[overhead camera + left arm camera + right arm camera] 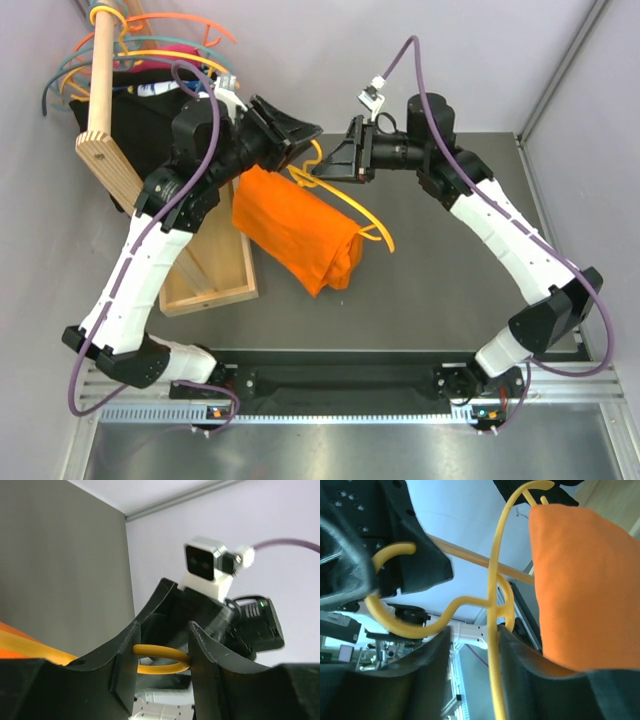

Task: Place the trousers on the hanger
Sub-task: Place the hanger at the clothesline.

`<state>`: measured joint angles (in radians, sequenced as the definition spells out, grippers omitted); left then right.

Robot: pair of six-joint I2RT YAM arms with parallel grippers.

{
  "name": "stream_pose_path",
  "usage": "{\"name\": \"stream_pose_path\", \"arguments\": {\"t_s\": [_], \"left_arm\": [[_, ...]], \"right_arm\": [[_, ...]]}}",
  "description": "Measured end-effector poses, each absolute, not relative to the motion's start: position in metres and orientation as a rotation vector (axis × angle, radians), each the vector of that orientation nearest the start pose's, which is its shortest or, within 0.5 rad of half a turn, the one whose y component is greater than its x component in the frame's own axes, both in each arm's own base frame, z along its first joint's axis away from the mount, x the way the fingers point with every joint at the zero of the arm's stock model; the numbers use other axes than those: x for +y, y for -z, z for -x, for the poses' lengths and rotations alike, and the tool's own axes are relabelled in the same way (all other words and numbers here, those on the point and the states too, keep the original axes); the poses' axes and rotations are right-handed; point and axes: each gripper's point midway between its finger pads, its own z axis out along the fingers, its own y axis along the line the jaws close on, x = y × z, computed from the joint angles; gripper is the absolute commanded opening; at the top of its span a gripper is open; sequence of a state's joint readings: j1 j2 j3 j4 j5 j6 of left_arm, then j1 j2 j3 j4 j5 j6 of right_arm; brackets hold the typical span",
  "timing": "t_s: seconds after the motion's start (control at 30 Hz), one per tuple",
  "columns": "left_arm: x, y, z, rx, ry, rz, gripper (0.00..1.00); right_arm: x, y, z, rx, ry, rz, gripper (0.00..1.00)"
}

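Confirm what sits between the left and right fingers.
Only the hook of the hanger lies between left fingers and right fingers; top external view shows it.

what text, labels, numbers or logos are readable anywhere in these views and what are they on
No text can be read in any view.
trousers and hanger: plain, no print or label showing.
white and blue item at the back left: any print is too small to read.
screen in the background of the right wrist view: blurred, unreadable.
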<state>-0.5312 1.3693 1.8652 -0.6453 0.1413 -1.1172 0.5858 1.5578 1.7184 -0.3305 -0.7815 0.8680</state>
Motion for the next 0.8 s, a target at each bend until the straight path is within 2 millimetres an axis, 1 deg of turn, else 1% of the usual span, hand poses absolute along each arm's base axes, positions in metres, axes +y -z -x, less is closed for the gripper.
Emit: {"name": "stream_pose_path", "arguments": {"t_s": [0.03, 0.07, 0.1, 0.13, 0.23, 0.3, 0.4, 0.5, 0.6, 0.67, 0.8], "left_arm": [[-0.25, -0.486, -0.307, 1.865, 1.289, 0.452, 0.0], [-0.249, -0.485, -0.309, 1.863, 1.276, 0.466, 0.0], [-0.247, -0.484, -0.311, 1.861, 1.262, 0.479, 0.0], [-0.245, -0.483, -0.314, 1.859, 1.247, 0.494, 0.0], [-0.238, -0.485, -0.321, 1.834, 1.203, 0.538, 0.0], [-0.232, -0.488, -0.325, 1.81, 1.178, 0.567, 0.0], [-0.223, -0.502, -0.33, 1.757, 1.151, 0.603, 0.0], [-0.219, -0.526, -0.332, 1.692, 1.163, 0.613, 0.0], [-0.217, -0.544, -0.329, 1.641, 1.197, 0.616, 0.0], [-0.216, -0.55, -0.328, 1.626, 1.21, 0.618, 0.0], [-0.216, -0.55, -0.328, 1.623, 1.221, 0.632, 0.0]], "right_arm": [[0.351, -0.421, -0.267, 1.99, -1.664, 0.393, 0.57], [0.348, -0.423, -0.267, 1.987, -1.657, 0.397, 0.66], [0.344, -0.424, -0.267, 1.98, -1.643, 0.402, 0.84], [0.338, -0.427, -0.267, 1.971, -1.62, 0.413, 0.99], [0.321, -0.437, -0.269, 1.927, -1.541, 0.456, 1.0], [0.311, -0.451, -0.267, 1.876, -1.479, 0.515, 1.0], [0.301, -0.458, -0.261, 1.804, -1.362, 0.606, 1.0], [0.29, -0.455, -0.259, 1.753, -1.23, 0.672, 1.0], [0.282, -0.444, -0.262, 1.721, -1.12, 0.723, 0.99], [0.281, -0.434, -0.267, 1.713, -1.07, 0.76, 0.95], [0.284, -0.42, -0.279, 1.699, -1.017, 0.822, 0.9]]}}
